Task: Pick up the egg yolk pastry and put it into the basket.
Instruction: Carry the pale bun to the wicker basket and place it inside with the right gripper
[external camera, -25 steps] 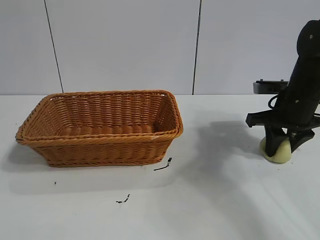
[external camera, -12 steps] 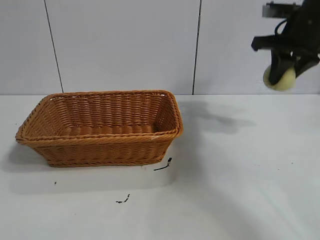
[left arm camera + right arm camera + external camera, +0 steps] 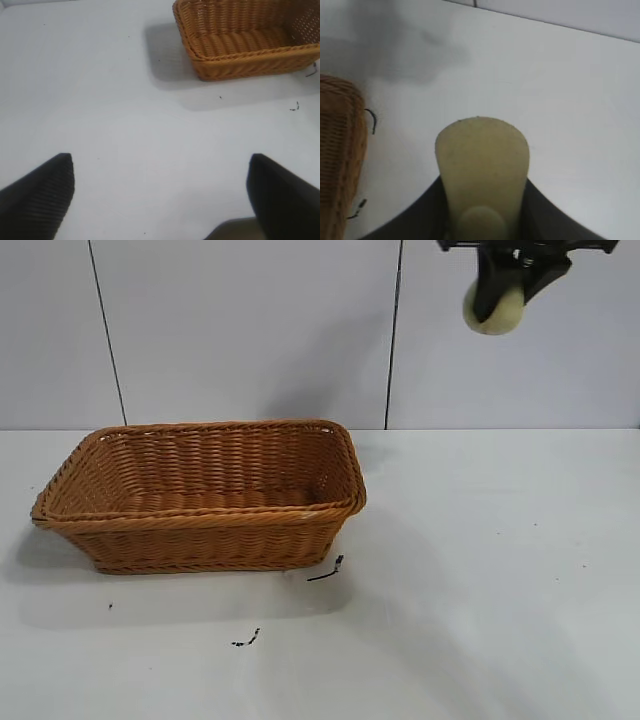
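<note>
My right gripper (image 3: 505, 295) is shut on the egg yolk pastry (image 3: 498, 312), a pale yellow-cream lump, and holds it high above the table, up and to the right of the basket. The pastry also shows squeezed between the black fingers in the right wrist view (image 3: 481, 160). The orange-brown wicker basket (image 3: 200, 530) stands on the white table at the left; it holds nothing I can see. Its corner shows in the right wrist view (image 3: 340, 165) and it shows in the left wrist view (image 3: 240, 55). My left gripper (image 3: 160, 195) is open and empty over bare table, away from the basket.
Small black marks lie on the table in front of the basket (image 3: 328, 570) and nearer the front (image 3: 246, 639). A grey panelled wall (image 3: 250, 330) stands behind the table.
My right gripper lifted the pastry off the table at the right, rose high and moved left toward the basket. The basket has not moved.
</note>
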